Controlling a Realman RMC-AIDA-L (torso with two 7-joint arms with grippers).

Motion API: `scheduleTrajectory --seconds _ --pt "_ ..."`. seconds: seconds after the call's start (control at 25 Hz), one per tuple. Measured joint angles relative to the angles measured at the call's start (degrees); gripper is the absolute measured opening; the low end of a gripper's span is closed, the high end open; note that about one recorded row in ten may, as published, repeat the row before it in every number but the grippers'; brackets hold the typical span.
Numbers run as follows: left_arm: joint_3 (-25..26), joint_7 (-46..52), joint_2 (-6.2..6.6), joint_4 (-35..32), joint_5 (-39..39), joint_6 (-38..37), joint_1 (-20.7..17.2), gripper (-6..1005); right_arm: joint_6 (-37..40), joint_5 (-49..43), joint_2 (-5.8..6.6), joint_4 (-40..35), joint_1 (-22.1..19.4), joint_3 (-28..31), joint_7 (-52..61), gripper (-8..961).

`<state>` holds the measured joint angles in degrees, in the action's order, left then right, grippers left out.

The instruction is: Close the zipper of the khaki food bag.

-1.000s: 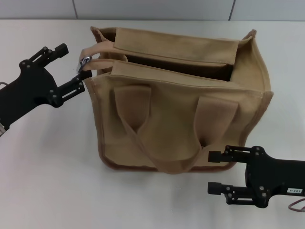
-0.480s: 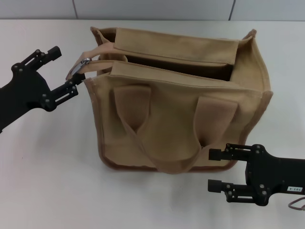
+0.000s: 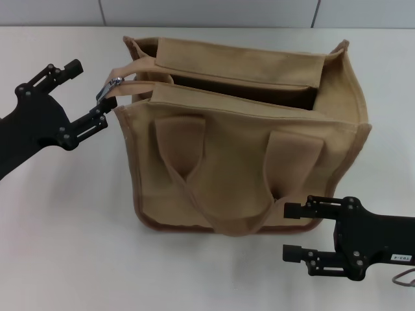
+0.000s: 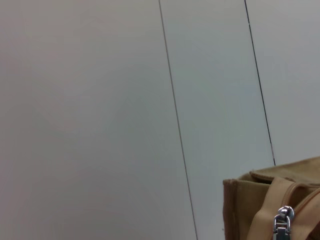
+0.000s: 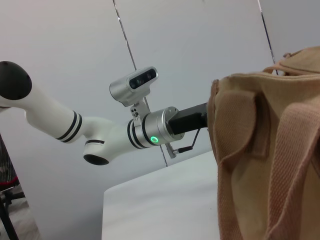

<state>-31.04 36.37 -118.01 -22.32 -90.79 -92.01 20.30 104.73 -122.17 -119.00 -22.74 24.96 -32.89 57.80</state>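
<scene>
On the white tabletop, the boxy tan canvas khaki food bag stands with its tan zipper running away from the nearer left end effector, fingers spread wide beside the silver pull tab, while the right end effector, fingers parted, idles.

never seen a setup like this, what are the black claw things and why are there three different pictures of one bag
The black claws are the grippers of a two-armed robot. One picture looks down from a camera on its head; the other two come from cameras on its wrists.

On the white table stands a boxy tan canvas food bag with brown trim and looped handles, its top gaping open.

The left gripper, fingers spread, sits at the bag's end, its lower finger right by the small silver zipper pull; whether they touch is unclear. It grips nothing. The left wrist view shows that same pull close up.

The right gripper waits open near the bag's front lower corner. Its wrist view shows the bag's side and the white left arm beyond.
</scene>
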Motion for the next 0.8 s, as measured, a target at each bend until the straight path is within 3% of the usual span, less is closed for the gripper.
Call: scheduleTrajectory --seconds 0.48,0.8 --pt "-0.24 -2.96 -0.12 0.00 -0.09 -0.71 -0.39 734 0.14 0.00 0.00 -0.03 0.05 0.11 0.00 693" --pt "-0.42 -4.02 -0.20 0.00 -0.20 -0.75 -0.41 541 0.22 0.25 0.00 -0.02 0.15 0.11 0.29 693"
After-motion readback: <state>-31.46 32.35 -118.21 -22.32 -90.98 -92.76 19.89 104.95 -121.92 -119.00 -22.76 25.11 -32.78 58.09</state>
